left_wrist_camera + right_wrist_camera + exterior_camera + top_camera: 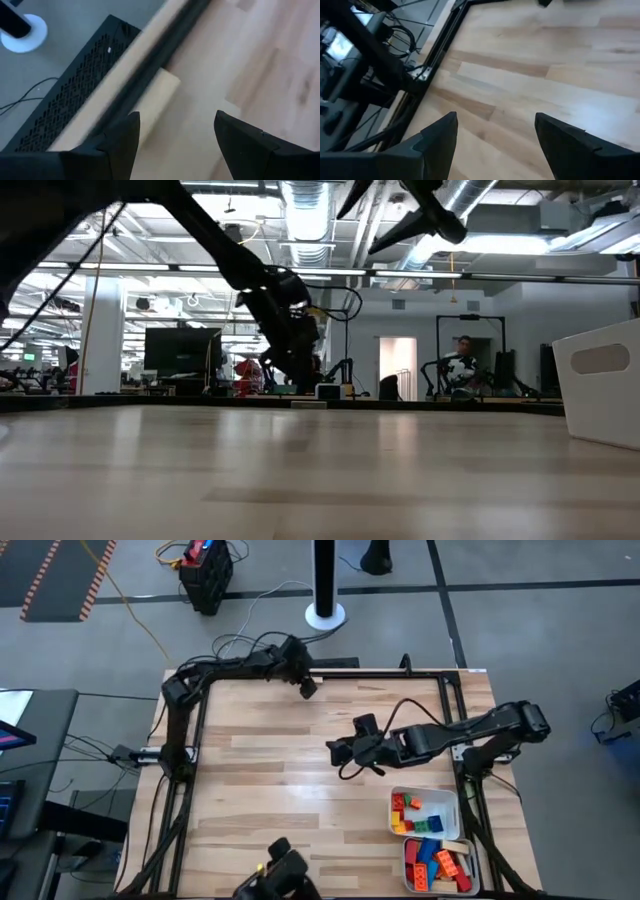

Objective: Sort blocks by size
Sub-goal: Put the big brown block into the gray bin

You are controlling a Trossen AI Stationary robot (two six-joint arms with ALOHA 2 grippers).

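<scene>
All blocks (436,852) sit in two trays (452,802) at 4 o'clock, small apart from large; left gripper (308,687) at 12, right gripper (340,751) mid-table, both part open, empty; sorting looks done.

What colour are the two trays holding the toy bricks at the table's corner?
White, both trays; the high view shows them best.

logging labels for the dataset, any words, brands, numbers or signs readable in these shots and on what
None can be read.
Blocks in the white trays: no print shows on them.
Screens in the room behind the table, low view: too small and blurred to read.
Left gripper, right gripper: no markings visible.
</scene>
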